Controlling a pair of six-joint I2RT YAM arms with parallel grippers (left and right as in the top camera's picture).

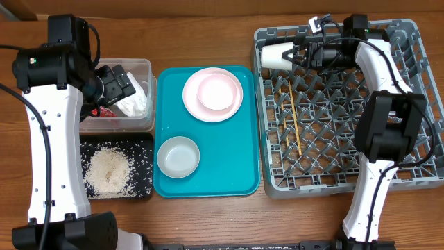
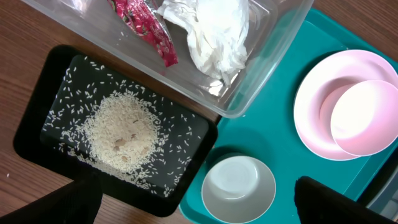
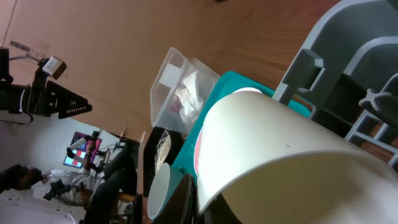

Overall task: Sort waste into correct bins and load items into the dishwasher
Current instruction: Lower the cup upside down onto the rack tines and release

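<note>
My right gripper is shut on the small cream cup, which it holds on its side over the far left corner of the grey dish rack. In the right wrist view the cup fills the lower right of the frame, with one dark finger against its rim. The chopsticks lie in the rack. My left gripper hangs open and holds nothing above the clear tub, which contains the white napkin and the red wrapper. Rice lies heaped in the black tray.
The teal tray sits between the bins and the rack. It carries the pale pink plate with the pink bowl on it, and the greenish-white bowl nearer the front. The left arm's white link stands at the table's left edge.
</note>
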